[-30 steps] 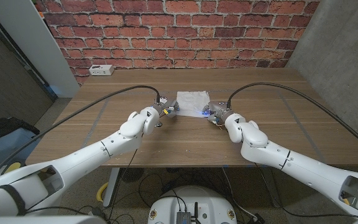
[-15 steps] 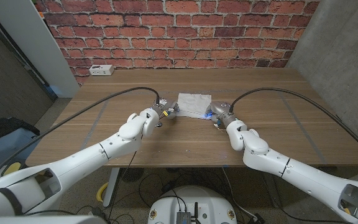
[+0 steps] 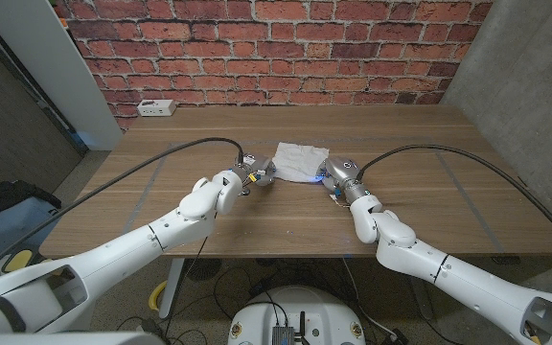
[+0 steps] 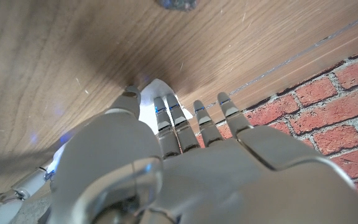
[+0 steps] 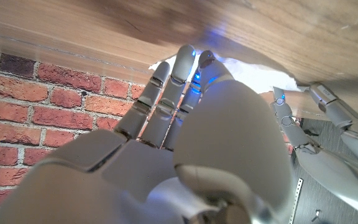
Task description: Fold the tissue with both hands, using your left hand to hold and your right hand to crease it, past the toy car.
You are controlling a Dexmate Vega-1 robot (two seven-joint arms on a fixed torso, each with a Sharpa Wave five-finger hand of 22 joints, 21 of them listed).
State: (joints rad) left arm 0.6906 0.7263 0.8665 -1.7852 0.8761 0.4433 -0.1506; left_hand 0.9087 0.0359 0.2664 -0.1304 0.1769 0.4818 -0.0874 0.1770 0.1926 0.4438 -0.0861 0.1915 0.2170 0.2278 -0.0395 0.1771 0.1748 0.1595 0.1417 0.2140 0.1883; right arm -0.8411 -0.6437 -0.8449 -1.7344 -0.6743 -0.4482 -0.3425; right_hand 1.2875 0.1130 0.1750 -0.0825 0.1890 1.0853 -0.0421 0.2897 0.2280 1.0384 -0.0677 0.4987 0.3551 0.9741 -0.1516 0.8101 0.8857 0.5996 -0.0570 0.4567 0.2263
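Tissue [image 3: 300, 159] sits center frame on the tabletop [image 3: 420, 172]. My left hand [image 3: 260, 173] touches its left edge, my right hand [image 3: 331, 173] its right edge; can't tell whether either set of fingers grips. Should pin left firmly, then sweep right evenly to crease.

Red brick wall [image 3: 257, 48] behind a wooden table [image 3: 161, 206], with a grey concrete wall [image 3: 535, 86] to the right and a pale panel [image 3: 56, 67] leaning at the left. White power strip [image 3: 156, 108] at the table's far left corner. Grey floor [image 3: 75, 177] below, cables [image 3: 228, 278] trailing under the near edge.
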